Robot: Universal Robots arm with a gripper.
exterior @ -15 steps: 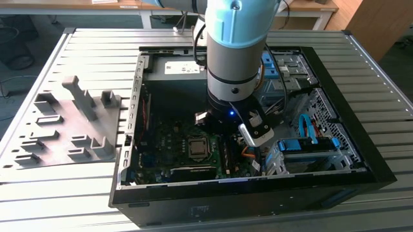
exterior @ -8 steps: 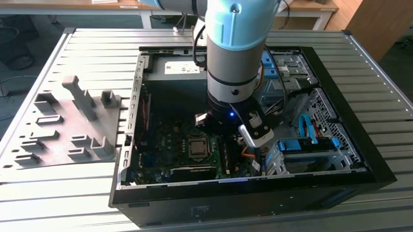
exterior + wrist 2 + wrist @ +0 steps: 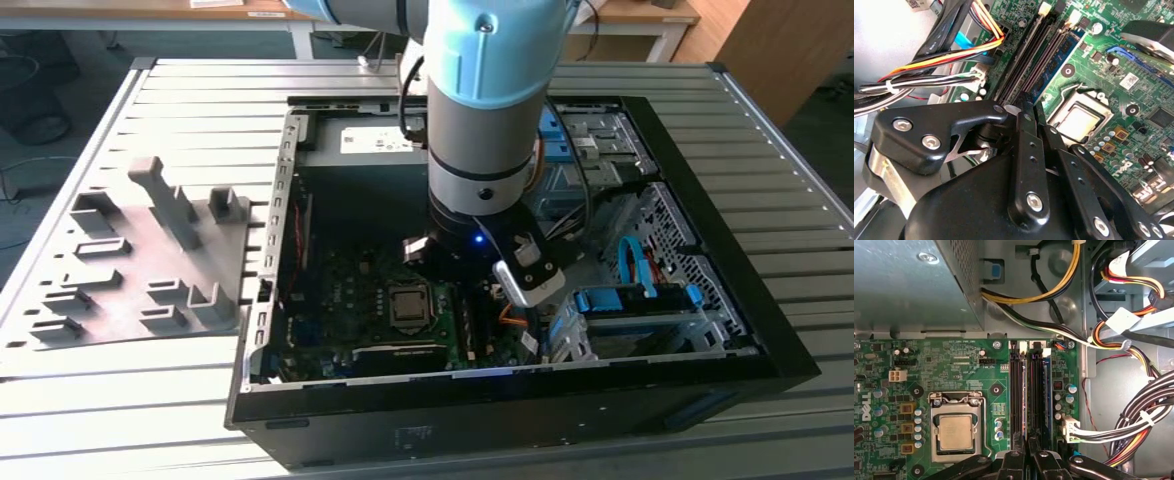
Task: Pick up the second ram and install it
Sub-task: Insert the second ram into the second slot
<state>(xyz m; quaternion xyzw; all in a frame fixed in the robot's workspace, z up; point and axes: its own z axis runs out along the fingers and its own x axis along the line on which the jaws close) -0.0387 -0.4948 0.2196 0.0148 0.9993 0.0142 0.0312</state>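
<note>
My gripper (image 3: 467,282) reaches down into the open computer case (image 3: 284,200), over the motherboard's long black slot rails (image 3: 1015,390). In the second wrist view its fingertips (image 3: 1026,100) are drawn together. The second ram (image 3: 1066,50), a thin blue-green board on edge, runs away from them along the rails (image 3: 1019,65). It sits low among the rails; how deep it is seated I cannot tell. In the first wrist view the gripper (image 3: 1027,442) meets the same line of rails from the other end.
The processor socket (image 3: 956,432) (image 3: 1079,120) lies on one side of the rails. Bundled power cables (image 3: 1134,415) (image 3: 929,65) and a white connector (image 3: 1069,430) crowd the other. A grey moulded tray (image 3: 134,270) lies on the table at the exterior view's left. Blue drive brackets (image 3: 641,298) sit at its right.
</note>
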